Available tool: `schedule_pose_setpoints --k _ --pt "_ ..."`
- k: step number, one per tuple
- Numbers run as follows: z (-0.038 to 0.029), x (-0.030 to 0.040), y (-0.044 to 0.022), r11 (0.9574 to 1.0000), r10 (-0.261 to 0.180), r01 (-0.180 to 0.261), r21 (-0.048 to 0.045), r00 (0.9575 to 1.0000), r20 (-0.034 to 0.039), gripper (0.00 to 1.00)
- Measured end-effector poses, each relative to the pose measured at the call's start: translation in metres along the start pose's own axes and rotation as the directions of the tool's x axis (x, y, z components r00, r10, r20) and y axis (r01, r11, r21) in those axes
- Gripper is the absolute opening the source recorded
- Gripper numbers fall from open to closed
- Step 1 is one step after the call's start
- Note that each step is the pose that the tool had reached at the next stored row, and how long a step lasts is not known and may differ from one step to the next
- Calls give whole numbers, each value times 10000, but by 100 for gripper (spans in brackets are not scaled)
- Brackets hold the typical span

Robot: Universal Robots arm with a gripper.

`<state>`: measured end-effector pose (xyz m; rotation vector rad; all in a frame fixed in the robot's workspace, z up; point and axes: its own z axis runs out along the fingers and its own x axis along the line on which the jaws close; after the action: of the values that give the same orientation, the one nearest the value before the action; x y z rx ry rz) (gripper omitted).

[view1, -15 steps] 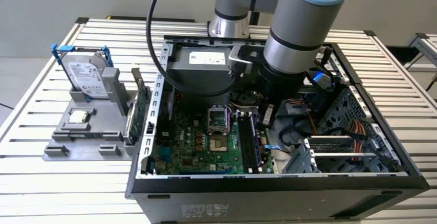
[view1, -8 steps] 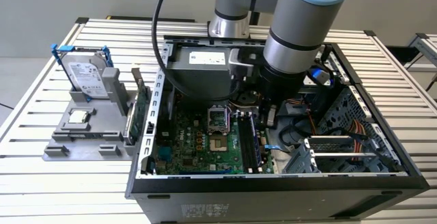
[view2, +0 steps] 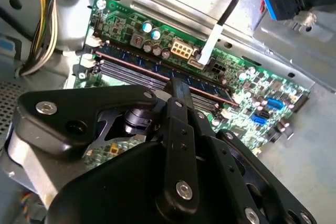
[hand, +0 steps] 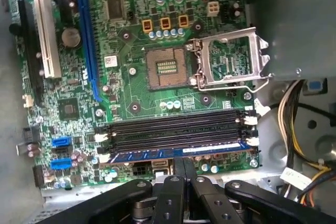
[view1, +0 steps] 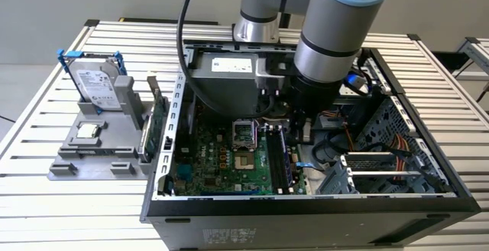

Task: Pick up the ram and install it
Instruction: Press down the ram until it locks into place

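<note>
Pincer closed on ram — slot edge

Probably a robotics lab: slatted aluminium bench, opened computer case, parts fixture.

Ram in motherboard slot, pincer touching it, case on table

A table of pale metal slats carries everything in the exterior view. At its centre, reaching toward five o'clock, lies an open black computer case, side panel off. At nine o'clock from the case, just beside its wall, sits a grey fixture tray, and a hard drive stands upright at the tray's twelve o'clock end.
</note>
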<state>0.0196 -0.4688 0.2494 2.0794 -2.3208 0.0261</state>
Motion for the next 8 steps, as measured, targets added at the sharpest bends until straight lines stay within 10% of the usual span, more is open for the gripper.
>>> schedule_pose_setpoints --k 8 --pt "13 -3 12 9974 -722 722 22 9974 -4 0"
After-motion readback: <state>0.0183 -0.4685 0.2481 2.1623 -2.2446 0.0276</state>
